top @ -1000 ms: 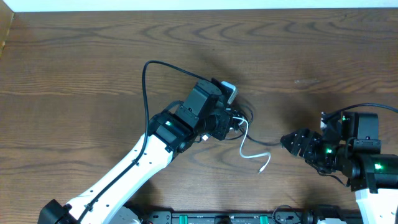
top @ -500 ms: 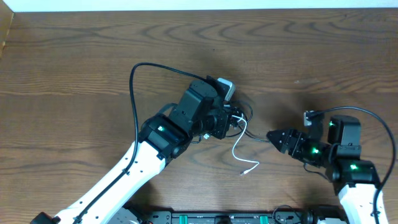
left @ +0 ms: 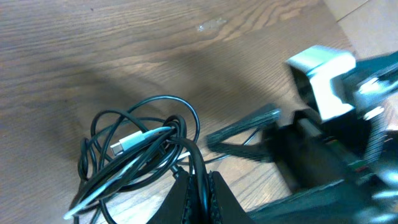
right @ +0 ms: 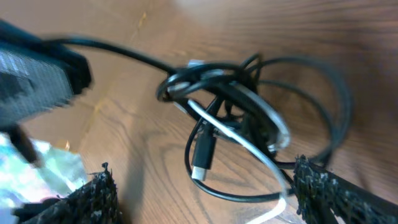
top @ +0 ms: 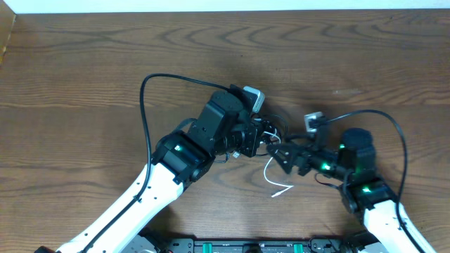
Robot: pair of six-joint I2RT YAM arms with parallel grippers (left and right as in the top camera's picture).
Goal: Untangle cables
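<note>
A tangle of thin black cable (left: 140, 146) and a short white cable (top: 271, 172) hangs from my left gripper above the centre of the wooden table. My left gripper (left: 199, 186) is shut on a strand of the black cable at the edge of the tangle. My right gripper (top: 281, 156) is open, its fingers spread on either side of the tangle (right: 230, 118). A black end plug (right: 202, 158) lies between its fingertips (right: 205, 193). The white cable's loose end (top: 281, 190) trails toward the front of the table.
The left arm (top: 176, 161) reaches in from the front left, with its own thick black wire (top: 151, 91) looping above it. The right arm (top: 358, 176) comes from the front right. A white strip (top: 211, 5) runs along the table's far edge.
My right gripper has moved left from the right side of the table up to the tangle. The white cable's loose end has shifted left. The left arm has barely moved.
</note>
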